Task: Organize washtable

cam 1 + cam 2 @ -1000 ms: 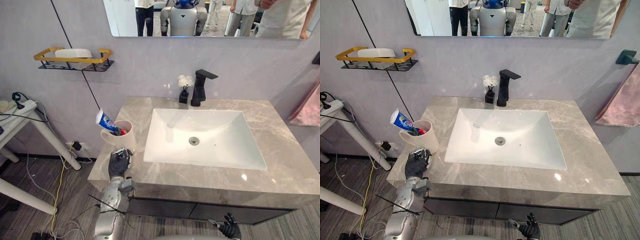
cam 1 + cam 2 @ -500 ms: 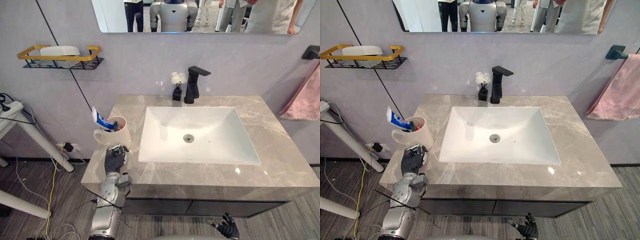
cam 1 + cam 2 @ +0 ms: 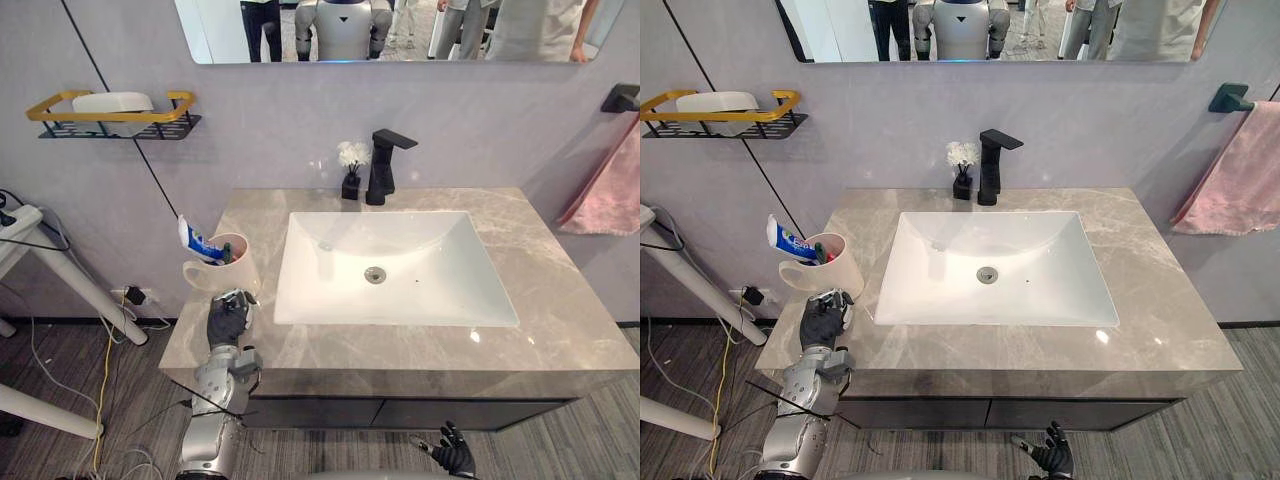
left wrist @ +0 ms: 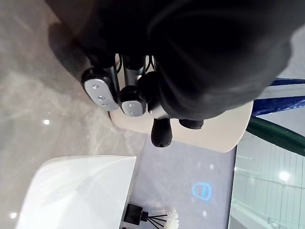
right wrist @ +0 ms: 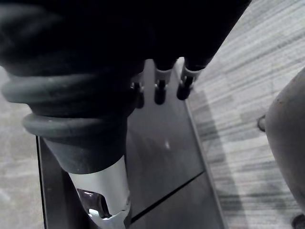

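**A:** Where's the cup?
**B:** The cup [image 3: 228, 270] stands upright at the left edge of your counter [image 3: 400, 345], beside the sink [image 3: 400, 262]. A toothpaste tube [image 3: 195, 240] and brush handles [image 3: 226, 256] stick out of it.
**A:** And my left hand?
**B:** Your left hand [image 3: 228, 320] is on the counter just in front of the cup. Its fingers [image 4: 98, 92] are loosely bent and wrapped round nothing. Their tips reach the cup's lower wall, but you can't tell whether they touch it.
**A:** The right one?
**B:** Your right hand [image 3: 455, 460] hangs low before the dark cabinet [image 3: 400, 412] under the counter, fingers straight and spread, holding nothing.
**A:** What else is there?
**B:** A black faucet [image 3: 385, 165] stands behind the sink, with a small vase [image 3: 350, 172] of white flowers just to its left. On the wall, a shelf [image 3: 110, 118] at the left carries a white dish [image 3: 112, 101], and a pink towel [image 3: 1235, 170] hangs at the right.
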### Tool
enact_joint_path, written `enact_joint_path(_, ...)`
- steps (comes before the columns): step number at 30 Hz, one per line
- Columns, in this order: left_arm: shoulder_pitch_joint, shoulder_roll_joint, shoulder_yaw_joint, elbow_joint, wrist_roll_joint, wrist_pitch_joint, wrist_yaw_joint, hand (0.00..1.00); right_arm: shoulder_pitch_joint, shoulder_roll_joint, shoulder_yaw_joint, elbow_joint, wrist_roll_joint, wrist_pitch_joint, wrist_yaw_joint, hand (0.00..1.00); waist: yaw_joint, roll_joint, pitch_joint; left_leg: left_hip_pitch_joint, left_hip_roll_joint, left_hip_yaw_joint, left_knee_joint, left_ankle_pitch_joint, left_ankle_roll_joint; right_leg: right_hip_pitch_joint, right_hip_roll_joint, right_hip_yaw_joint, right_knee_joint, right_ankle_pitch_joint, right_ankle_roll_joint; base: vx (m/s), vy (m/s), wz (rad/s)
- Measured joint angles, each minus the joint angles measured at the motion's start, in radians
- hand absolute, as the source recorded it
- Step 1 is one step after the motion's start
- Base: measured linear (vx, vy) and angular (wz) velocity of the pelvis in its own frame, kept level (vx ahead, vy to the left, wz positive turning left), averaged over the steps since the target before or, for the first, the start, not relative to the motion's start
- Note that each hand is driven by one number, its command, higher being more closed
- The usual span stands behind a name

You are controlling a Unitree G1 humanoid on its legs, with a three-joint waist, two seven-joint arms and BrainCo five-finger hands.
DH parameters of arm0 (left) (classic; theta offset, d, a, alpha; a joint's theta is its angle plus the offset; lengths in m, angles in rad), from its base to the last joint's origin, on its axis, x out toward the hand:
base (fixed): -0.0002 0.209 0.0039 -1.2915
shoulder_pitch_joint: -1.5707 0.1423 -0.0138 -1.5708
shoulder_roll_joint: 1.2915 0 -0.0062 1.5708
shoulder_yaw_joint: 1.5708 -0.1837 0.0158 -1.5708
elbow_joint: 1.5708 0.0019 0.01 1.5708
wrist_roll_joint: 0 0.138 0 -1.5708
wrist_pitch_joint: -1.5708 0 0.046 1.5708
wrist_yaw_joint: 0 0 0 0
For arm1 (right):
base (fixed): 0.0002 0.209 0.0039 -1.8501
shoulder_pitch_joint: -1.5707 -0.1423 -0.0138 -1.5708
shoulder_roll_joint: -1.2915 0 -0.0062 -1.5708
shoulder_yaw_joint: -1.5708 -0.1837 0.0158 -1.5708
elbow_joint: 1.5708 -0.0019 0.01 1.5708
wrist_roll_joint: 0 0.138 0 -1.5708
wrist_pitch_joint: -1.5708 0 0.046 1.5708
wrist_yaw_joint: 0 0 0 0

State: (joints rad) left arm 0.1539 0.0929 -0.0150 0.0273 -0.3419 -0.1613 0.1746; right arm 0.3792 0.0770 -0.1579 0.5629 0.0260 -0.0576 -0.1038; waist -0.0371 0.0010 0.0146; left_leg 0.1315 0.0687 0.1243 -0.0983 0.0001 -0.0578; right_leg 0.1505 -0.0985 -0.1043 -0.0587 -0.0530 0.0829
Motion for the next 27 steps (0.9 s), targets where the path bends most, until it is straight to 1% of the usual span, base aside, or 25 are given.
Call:
enact_joint_path(6, 0.023, 0.0, 0.019, -0.022, 0.003, 0.0, 0.0, 1.0, 0.001, 0.0, 0.002, -0.001, 0.0, 0.0, 0.001, 0.0, 0.0, 0.002, 0.0, 0.002, 0.001, 0.008, 0.002, 0.0, 0.0, -0.002, 0.001, 0.007, 0.002, 0.0, 0.0, -0.01, -0.015, -0.03)
enact_joint_path(16, 0.024, 0.002, 0.053, -0.022, 0.01, 0.0, 0.0, 1.0, 0.003, -0.008, 0.008, -0.034, -0.002, 0.0, 0.017, 0.0, 0.003, 0.017, -0.003, 0.002, 0.004, 0.022, 0.003, 0.0, 0.0, -0.015, 0.002, 0.022, 0.013, 0.0, 0.0, -0.03, -0.02, -0.04)
enact_joint_path(24, 0.02, 0.007, 0.05, -0.022, 0.013, 0.0, 0.002, 1.0, 0.004, -0.008, 0.011, -0.034, -0.003, 0.0, 0.018, 0.0, 0.001, 0.016, -0.003, 0.004, 0.003, 0.022, 0.003, 0.0, 0.0, -0.017, 0.002, 0.023, 0.018, 0.0, 0.0, -0.01, -0.007, 0.0)
enact_joint_path(27, 0.015, 0.021, 0.046, -0.022, 0.034, 0.0, 0.002, 1.0, 0.005, -0.008, 0.01, -0.034, -0.015, 0.0, 0.018, 0.0, -0.001, 0.015, -0.003, 0.003, 0.003, 0.022, 0.002, 0.0, 0.0, -0.019, 0.002, 0.023, 0.018, 0.0, 0.0, -0.02, -0.015, 0.0)
